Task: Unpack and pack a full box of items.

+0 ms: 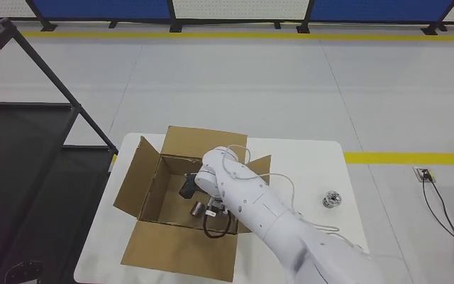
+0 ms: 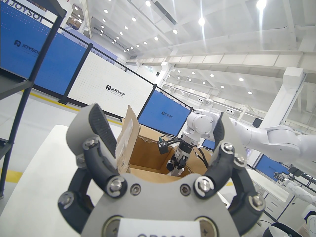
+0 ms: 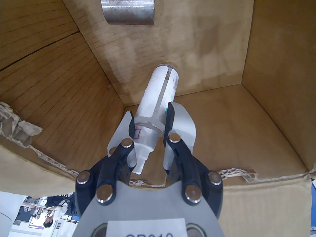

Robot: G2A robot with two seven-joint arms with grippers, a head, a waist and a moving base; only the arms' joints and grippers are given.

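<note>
Inside the open cardboard box (image 1: 206, 135) on the white table (image 1: 305, 156), the right arm (image 1: 241, 192) bends down from the near right side, so that its wrist is below the rim between the raised flaps. The right claw (image 3: 150, 117) is letting go of a white tube (image 3: 160, 89). Both fingers are easing off the clear collar near the narrow end of the tube, and this narrow end passes back between the fingers. The wide end points away from the claw to the bottom of the box, close to a corner; I cannot tell whether it touches the cardboard. A short metal cylinder (image 3: 128, 3) lies on its side on the box bottom, well apart from the tube. The left claw (image 2: 158, 112) is outside the box, low over the table and turned upward, with its fingers spread wide and nothing between them. A small shiny object (image 1: 330, 199) stands on the table, to the right of the box.
</note>
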